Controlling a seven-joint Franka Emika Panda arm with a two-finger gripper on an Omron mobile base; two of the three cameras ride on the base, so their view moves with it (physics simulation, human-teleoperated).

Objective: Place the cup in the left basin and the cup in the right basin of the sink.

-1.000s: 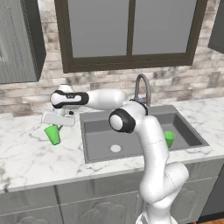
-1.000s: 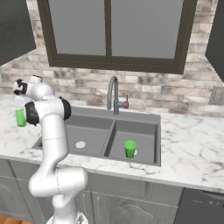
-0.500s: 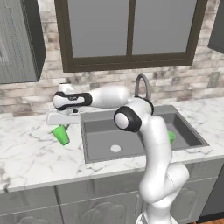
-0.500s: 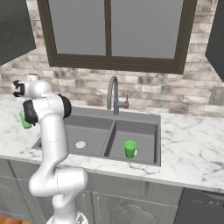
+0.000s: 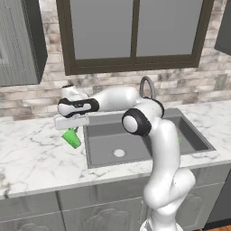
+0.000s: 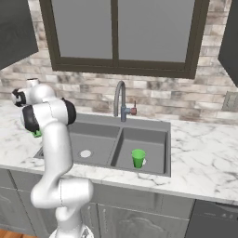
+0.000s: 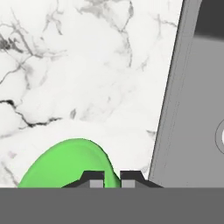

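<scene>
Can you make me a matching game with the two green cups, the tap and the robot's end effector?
Things:
1. tilted green cup
2. upright green cup
3. faucet
4. end effector

Places or states:
A. behind the sink
B. shut on a cup's rim
C. in the right basin
D. over the counter, left of the sink

Pairs: 1-D, 2-C, 3-A, 4-B

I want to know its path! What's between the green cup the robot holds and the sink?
Just bare marble counter lies between the tilted green cup and the sink rim in the hand view.
</scene>
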